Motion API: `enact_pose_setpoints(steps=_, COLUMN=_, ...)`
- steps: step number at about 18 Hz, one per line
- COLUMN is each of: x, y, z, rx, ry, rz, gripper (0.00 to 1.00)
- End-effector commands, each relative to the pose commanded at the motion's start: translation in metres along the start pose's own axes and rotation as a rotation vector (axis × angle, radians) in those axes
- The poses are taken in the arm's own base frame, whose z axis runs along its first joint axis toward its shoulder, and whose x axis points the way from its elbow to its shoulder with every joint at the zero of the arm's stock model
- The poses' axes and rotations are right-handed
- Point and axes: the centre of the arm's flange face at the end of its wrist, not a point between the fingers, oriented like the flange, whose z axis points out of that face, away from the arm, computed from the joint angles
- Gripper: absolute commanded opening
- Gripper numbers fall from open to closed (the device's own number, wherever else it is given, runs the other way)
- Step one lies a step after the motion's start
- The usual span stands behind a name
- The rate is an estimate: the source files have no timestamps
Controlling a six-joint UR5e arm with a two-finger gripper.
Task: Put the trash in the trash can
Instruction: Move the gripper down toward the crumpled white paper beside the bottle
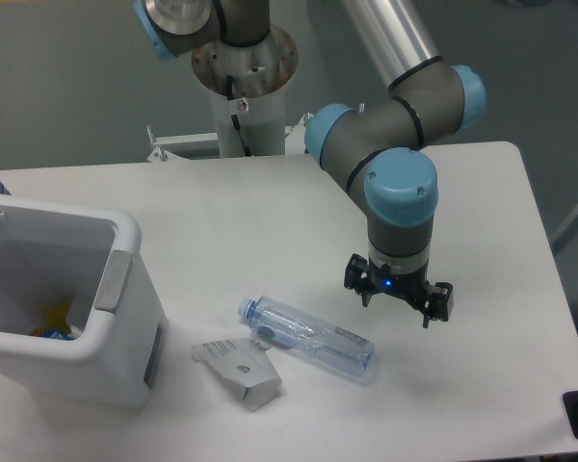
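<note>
Camera view showed the gripper (pixel 398 300) hanging at centre right of the frame, above the table (pixel 482 192) and just right of the bottle (pixel 308 336). Its fingers were spread and held nothing.

The bottle lay on its side at lower centre, cap toward the upper left, label end toward the lower right. The carton (pixel 239 370) lay flattened just left of and below it, close to or touching the bottle's cap end; contact could not be confirmed. The bin (pixel 125 289) stood at the lower left, well apart from the gripper.

Recommended procedure, as judged from this position: shift the gripper left until it was centred over the bottle's body, turn the fingers to straddle the narrow width, then descend. Grasping mid-body, away from the carton, would likely avoid dragging it. The crushed plastic would probably yield, so a firm closure was advisable.

Count: one bottle, one carton, one bin, one gripper. Some coloured items sat inside the bin; their number could not be told.
</note>
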Motion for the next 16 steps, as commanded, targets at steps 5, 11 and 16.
enact_pose_setpoints(steps=5, x=0.006, y=-0.006, z=-0.001, rx=0.004, ry=0.0, rz=0.009, gripper=1.0)
enact_pose_setpoints(steps=11, x=0.022, y=-0.02, z=0.0, rx=0.004, ry=0.007, rz=0.036, gripper=1.0)
enact_pose_setpoints(steps=16, x=0.038, y=-0.029, z=0.019, rx=0.06, ry=-0.043, rz=-0.051, gripper=1.0)
